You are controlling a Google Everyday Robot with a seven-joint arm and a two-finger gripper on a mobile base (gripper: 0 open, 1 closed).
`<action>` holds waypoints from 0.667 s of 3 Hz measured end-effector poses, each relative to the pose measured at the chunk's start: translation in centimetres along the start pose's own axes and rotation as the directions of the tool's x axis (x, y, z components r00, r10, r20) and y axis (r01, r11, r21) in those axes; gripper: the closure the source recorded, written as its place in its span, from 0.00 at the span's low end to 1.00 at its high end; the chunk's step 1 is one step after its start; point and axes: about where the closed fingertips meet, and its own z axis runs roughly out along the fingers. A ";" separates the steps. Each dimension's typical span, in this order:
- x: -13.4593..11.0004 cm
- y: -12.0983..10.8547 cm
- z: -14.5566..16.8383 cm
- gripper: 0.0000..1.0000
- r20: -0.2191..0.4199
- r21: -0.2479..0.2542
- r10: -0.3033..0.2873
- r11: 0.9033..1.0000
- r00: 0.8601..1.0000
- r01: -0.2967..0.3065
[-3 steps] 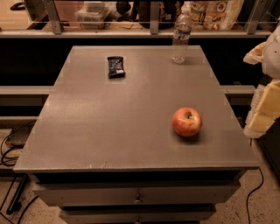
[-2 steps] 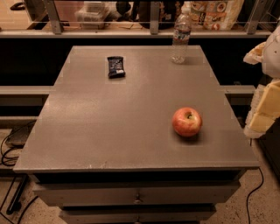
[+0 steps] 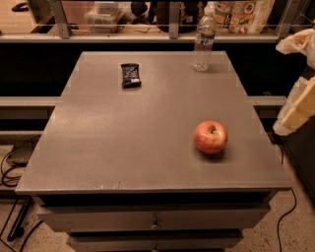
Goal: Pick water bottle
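Off the table's R edge hung the gripper, tilted down-left, touching nothing on top; open or closed, couldn't tell. At far R corner stood the bottle, upright, cap on. Near R: apple. Far L: dark wrapper. Below, drawers were closed.

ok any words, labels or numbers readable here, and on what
Nothing reads clearly.
water bottle label: too blurred.
dark wrapper: print too blurred.
packages behind the rail: too blurred.
apple: no text.
hand, at the view's right edge: no markings.
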 end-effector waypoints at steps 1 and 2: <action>-0.8 -3.5 0.2 0.00 0.142 0.050 0.013 0.999 0.990 -0.020; -1.7 -7.5 1.0 0.00 0.278 0.084 0.047 0.994 0.959 -0.073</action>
